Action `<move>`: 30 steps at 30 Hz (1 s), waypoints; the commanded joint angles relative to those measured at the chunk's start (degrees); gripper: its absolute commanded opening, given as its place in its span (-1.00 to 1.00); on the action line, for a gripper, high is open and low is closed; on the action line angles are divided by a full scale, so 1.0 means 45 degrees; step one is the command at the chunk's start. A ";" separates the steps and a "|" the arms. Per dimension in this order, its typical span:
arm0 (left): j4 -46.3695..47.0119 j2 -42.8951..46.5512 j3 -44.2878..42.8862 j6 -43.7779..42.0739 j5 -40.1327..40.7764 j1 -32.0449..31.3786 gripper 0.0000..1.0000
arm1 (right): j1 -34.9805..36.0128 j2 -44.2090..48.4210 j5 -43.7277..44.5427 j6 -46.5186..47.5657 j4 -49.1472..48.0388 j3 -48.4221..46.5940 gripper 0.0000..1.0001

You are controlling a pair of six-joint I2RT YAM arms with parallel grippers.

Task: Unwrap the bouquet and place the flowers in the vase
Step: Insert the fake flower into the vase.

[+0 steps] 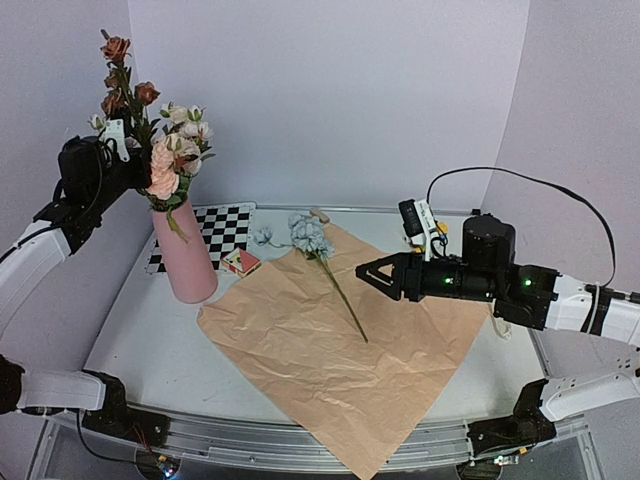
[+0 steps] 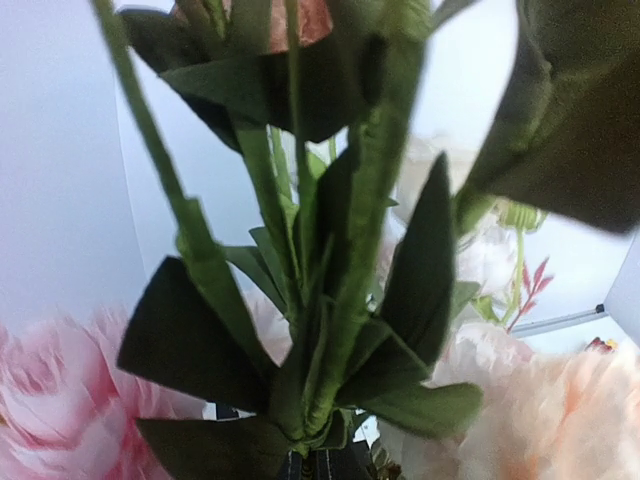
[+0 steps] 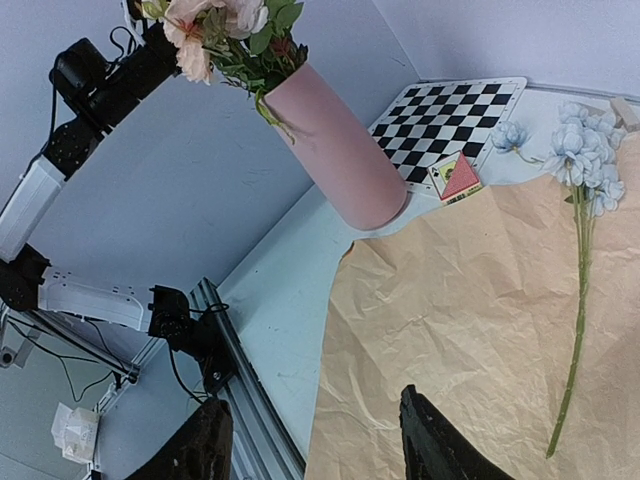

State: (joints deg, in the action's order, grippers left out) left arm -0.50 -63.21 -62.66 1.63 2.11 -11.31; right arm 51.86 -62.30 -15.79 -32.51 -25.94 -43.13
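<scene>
Pink vase [image 1: 185, 262] at the left of the worktop [image 1: 140, 335] takes the flowers [image 1: 170, 145] my left gripper [image 1: 138, 165] clenches by the stems, so next I judge my right gripper [image 1: 362, 272], released above the paper [image 1: 330, 370], must drop onto the blue stem [image 1: 345, 300] lying there.

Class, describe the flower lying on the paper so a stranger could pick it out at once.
Find the big crumpled tan paper spread across the table. One long green stem lies on its far half, alone. Its blooms are pale blue; the peach and white flowers stand in the pink vase.
</scene>
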 commanded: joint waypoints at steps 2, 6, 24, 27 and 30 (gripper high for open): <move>0.1517 0.0689 0.1515 0.0594 -0.0116 0.0035 -1.00 | 0.0055 0.0223 0.0119 0.0283 -0.0204 -0.0218 0.16; 0.1831 0.1250 0.2476 0.0785 -0.0115 0.0043 -1.00 | 0.0057 0.0160 0.0128 0.0278 -0.0184 -0.0234 0.16; -0.0250 0.1258 0.2093 0.1320 -0.0108 0.0042 -0.45 | 0.0058 0.0324 0.0077 0.0147 -0.0187 -0.0134 0.16; -0.0587 0.1577 0.1990 0.1586 0.0033 0.0042 -0.27 | 0.0058 0.0349 0.0064 0.0130 -0.0193 -0.0090 0.16; -0.0875 0.1988 0.1886 0.1787 0.0219 0.0043 -0.17 | 0.0054 0.0312 0.0007 0.0108 -0.0199 -0.0102 0.16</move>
State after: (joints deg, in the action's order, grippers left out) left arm -1.77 -57.40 -50.61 7.86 1.74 -11.31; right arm 51.86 -62.28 -15.59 -32.14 -25.28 -43.13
